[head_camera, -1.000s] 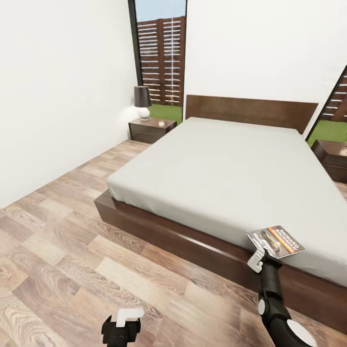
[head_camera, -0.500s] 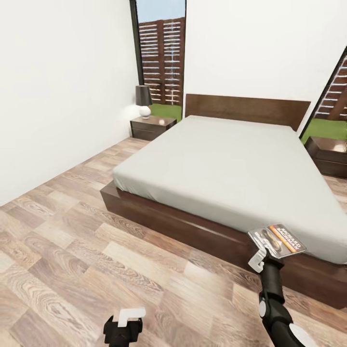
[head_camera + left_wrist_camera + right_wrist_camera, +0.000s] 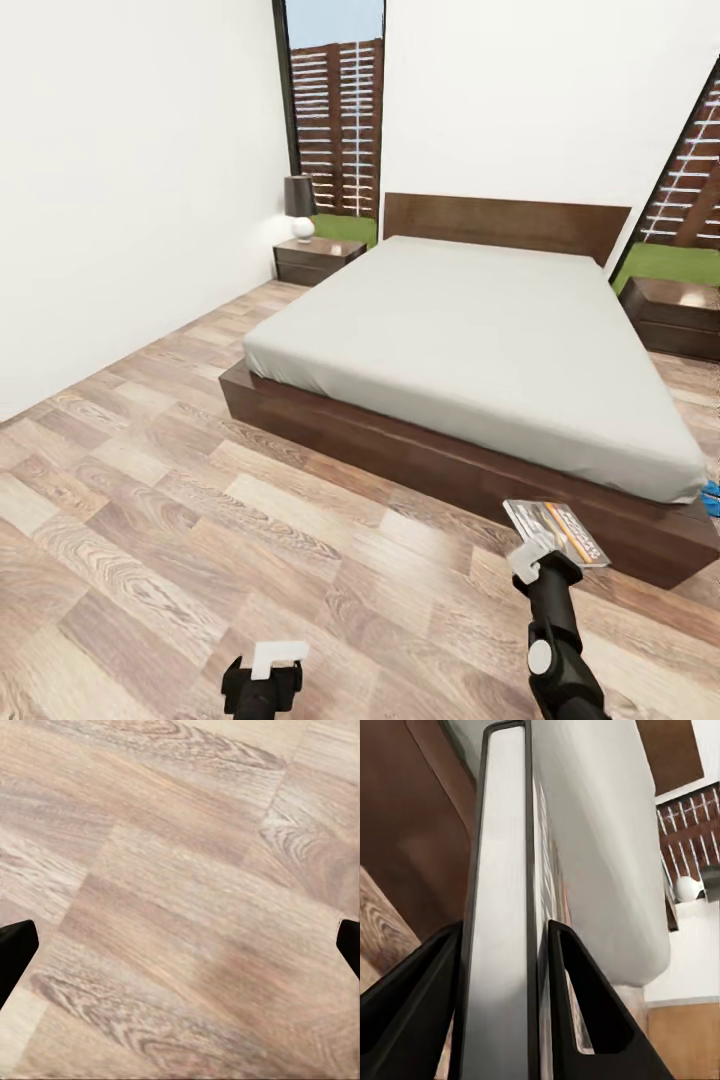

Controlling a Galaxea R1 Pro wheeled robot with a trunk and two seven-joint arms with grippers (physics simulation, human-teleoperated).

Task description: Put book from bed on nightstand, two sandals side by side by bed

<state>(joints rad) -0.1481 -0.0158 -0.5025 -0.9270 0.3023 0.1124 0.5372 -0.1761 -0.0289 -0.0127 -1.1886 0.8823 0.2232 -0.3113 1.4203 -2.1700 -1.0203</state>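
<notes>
Right claw [image 3: 535,552] clamped, arm extended, left claw [image 3: 270,668] spread

A home bedroom: a large low platform bed [image 3: 480,340] with a plain light-grey mattress and dark brown wooden frame stands against white walls on a wood-plank floor [image 3: 150,500], flanked by low dark brown nightstands [image 3: 318,258], one bearing a dark-shaded lamp [image 3: 299,205], beside tall dark-framed windows [image 3: 335,120].

Blue sandal [image 3: 712,496] cut by frame edge.

Book [image 3: 556,528] flat, clear of bed [image 3: 480,340]
</notes>
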